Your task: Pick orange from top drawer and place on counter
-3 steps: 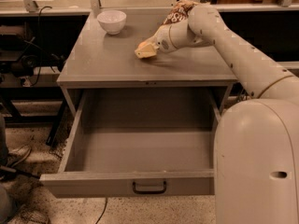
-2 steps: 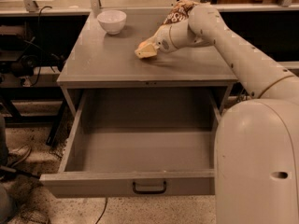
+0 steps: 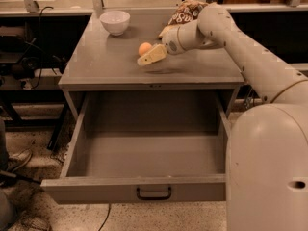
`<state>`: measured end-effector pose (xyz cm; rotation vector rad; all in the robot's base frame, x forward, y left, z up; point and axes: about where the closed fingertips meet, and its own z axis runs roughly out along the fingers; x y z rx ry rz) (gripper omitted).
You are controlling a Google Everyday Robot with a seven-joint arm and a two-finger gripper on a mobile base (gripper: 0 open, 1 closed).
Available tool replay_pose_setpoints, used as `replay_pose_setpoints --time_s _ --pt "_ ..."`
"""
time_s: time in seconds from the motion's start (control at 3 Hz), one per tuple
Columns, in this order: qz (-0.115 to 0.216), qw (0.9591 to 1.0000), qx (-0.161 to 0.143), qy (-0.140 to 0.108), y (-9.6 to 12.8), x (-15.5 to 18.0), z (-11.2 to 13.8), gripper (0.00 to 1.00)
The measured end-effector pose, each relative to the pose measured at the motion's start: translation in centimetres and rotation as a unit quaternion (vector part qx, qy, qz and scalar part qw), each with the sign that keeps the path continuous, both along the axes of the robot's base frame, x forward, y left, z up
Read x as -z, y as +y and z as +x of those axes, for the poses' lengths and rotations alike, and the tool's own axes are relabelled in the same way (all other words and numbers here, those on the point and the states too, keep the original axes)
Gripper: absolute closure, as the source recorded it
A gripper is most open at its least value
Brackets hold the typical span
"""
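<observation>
The orange (image 3: 144, 48) now shows on the counter (image 3: 106, 66), upper centre, touching the gripper (image 3: 152, 56). The jaws are open, and placement looks nearly done.

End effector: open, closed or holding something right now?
End effector: low over the counter, right beside the orange. Open, not gripping the orange.

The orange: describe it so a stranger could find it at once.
Look at the counter above the open top drawer. Near its middle, right at the tip of the arm's tool, is the orange. It is the only small round orange thing; the bowl behind is white and larger.
</observation>
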<state>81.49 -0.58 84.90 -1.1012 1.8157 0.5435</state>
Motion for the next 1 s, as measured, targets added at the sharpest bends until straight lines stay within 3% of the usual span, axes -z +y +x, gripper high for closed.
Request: replay_pose_setpoints --time_s 0.33,0.67,1.0 --pt "0.002 0.9998 0.017 -0.009 -2.1 -0.8 -0.9 0.0" --pt "0.017 0.9971 0.069 -0.029 -8.4 -2.9 -4.9 0.0" --pt "0.031 0.9906 0.125 -0.045 -14.9 -4.7 -9.5 0.0"
